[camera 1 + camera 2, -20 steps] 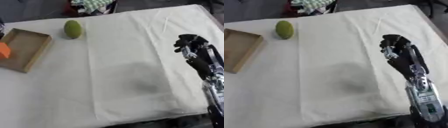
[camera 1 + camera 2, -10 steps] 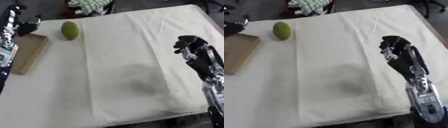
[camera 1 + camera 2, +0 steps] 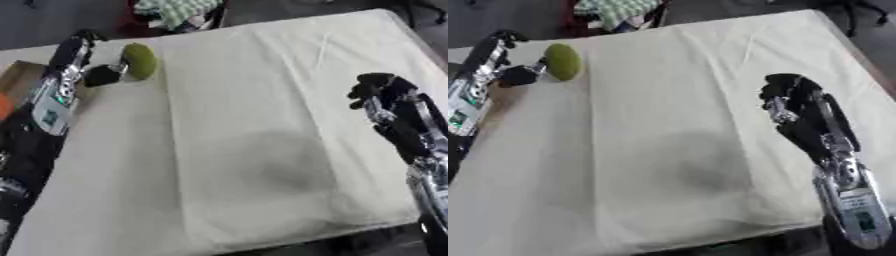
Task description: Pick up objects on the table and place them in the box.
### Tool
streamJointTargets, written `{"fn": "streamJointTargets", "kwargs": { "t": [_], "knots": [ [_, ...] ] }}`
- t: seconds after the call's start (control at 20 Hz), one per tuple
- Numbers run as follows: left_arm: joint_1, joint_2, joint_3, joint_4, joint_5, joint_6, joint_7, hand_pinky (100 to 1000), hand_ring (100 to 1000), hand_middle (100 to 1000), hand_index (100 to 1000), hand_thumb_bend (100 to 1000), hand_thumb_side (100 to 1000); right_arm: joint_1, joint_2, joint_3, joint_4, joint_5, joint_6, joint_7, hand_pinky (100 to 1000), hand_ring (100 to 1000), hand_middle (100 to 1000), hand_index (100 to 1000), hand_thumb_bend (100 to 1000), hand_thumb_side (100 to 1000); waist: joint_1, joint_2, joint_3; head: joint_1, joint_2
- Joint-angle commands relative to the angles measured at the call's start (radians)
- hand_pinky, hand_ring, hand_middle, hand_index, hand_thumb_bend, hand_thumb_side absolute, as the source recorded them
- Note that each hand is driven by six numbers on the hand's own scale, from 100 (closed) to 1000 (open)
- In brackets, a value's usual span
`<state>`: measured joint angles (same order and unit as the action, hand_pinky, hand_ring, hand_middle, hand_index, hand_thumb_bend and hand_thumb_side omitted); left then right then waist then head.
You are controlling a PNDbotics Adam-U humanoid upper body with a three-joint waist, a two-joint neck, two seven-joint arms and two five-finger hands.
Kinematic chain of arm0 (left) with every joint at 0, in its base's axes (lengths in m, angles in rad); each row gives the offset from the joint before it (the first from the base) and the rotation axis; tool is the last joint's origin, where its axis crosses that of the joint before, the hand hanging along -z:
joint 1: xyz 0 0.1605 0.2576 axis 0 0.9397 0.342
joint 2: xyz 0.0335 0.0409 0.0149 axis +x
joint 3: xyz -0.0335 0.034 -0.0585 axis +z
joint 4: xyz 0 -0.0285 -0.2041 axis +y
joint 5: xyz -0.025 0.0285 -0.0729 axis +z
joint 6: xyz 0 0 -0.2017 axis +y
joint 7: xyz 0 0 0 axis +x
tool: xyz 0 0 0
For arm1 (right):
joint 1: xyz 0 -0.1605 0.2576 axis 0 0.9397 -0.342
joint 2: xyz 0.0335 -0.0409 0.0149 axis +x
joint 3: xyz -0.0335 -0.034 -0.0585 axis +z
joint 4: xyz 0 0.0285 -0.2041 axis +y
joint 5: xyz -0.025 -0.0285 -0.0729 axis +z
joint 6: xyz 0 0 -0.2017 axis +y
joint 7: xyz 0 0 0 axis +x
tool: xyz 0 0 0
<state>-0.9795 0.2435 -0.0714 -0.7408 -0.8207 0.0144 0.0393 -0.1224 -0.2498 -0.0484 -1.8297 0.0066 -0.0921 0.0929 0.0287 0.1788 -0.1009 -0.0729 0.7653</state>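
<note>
A green oval fruit (image 3: 140, 60) lies on the cream tablecloth at the far left. My left hand (image 3: 80, 56) is right beside it on its left, open, the thumb (image 3: 106, 75) touching or almost touching the fruit's near side and the fingers above it. The left forearm hides most of the wooden box (image 3: 17, 80) at the left edge; a bit of orange (image 3: 3, 106) shows inside it. My right hand (image 3: 381, 91) hovers at the right side of the table, far from the fruit, fingers loosely bent and holding nothing.
The cream cloth (image 3: 262, 125) covers the whole table. A green checked cloth (image 3: 175, 9) lies beyond the far edge. The table's right edge runs close behind my right arm (image 3: 843, 170).
My left arm has come in from the left and reached rightward to the green fruit, covering the box. The right hand has stayed where it was.
</note>
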Motion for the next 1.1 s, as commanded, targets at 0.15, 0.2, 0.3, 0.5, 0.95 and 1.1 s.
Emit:
{"fn": "streamJointTargets", "kwargs": {
  "t": [0.15, 0.2, 0.3, 0.5, 0.95, 1.1],
  "knots": [
    [-0.021, -0.01, -0.004, -0.008, -0.067, 0.018, 0.043, 673, 850, 882, 844, 343, 404, -0.007, -0.007, 0.0, -0.009, -0.005, -0.002, 0.006, 603, 656, 592, 724, 100, 420, -0.002, -0.013, -0.004, 0.003, 0.005],
    [-0.02, -0.012, -0.001, -0.006, -0.075, 0.03, 0.06, 673, 851, 884, 843, 342, 400, -0.007, -0.007, 0.001, -0.009, -0.005, -0.002, 0.007, 603, 656, 592, 724, 100, 420, -0.002, -0.013, -0.004, 0.003, 0.005],
    [-0.017, -0.017, 0.005, -0.001, -0.086, 0.054, 0.099, 674, 853, 889, 843, 342, 396, -0.008, -0.007, 0.002, -0.008, -0.006, -0.002, 0.009, 603, 656, 592, 723, 100, 421, -0.001, -0.012, -0.005, 0.003, 0.005],
    [-0.013, -0.026, 0.012, 0.022, -0.093, 0.084, 0.141, 671, 851, 890, 841, 340, 398, -0.009, -0.008, 0.006, -0.008, -0.006, -0.002, 0.014, 604, 655, 592, 723, 100, 421, 0.001, -0.009, -0.008, 0.006, 0.005],
    [-0.005, -0.045, 0.018, 0.055, -0.12, 0.084, 0.134, 641, 807, 841, 790, 281, 344, -0.01, -0.007, 0.009, -0.007, -0.005, -0.004, 0.019, 604, 654, 591, 723, 100, 425, -0.001, 0.0, -0.016, 0.012, 0.005],
    [-0.004, -0.047, 0.022, 0.054, -0.124, 0.089, 0.155, 617, 777, 803, 758, 230, 287, -0.01, -0.006, 0.009, -0.005, -0.005, -0.002, 0.016, 603, 653, 590, 722, 100, 435, -0.001, 0.001, -0.017, 0.013, 0.005]
  ]
}}
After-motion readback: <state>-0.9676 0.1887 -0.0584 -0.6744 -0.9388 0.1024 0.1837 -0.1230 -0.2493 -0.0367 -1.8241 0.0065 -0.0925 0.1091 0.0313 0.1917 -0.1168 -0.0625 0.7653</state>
